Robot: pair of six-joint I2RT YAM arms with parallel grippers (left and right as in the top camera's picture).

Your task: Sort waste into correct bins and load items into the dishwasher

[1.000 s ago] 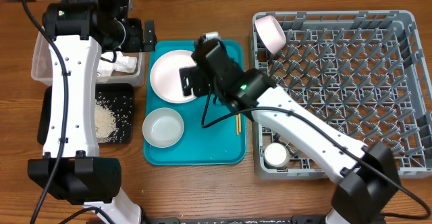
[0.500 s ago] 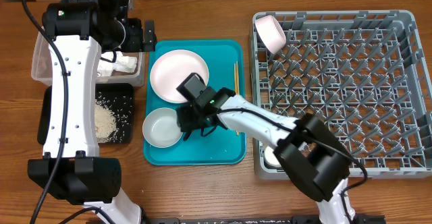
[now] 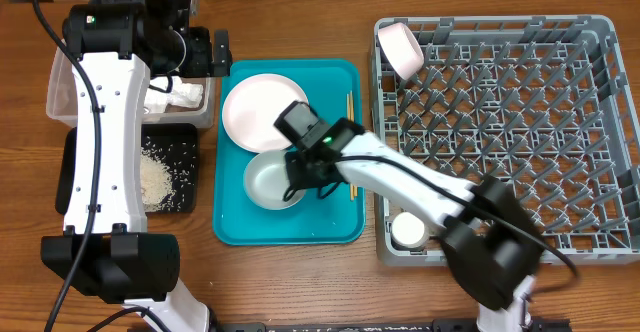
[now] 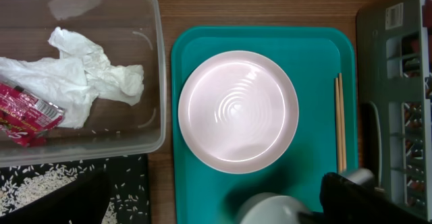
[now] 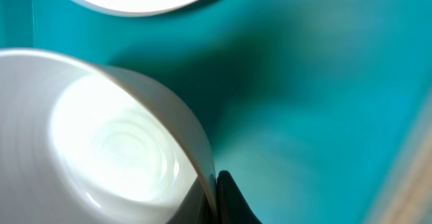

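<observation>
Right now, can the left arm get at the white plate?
Probably yes: the plate lies mostly uncovered near the left pincer; only the right pincer, gripping the bowl, crowds its edge.

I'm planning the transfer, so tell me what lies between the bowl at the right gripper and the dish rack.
The chopsticks lie on the teal tray near its right edge, between the bowl and the dish rack, whose near wall must also be cleared. Nothing else visible.

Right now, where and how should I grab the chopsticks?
Pinch both chopsticks together near mid-length, coming straight down from above, jaws closing across them. They lie flat, side by side, close to the teal tray's right rim, so a sideways approach looks blocked.
</observation>
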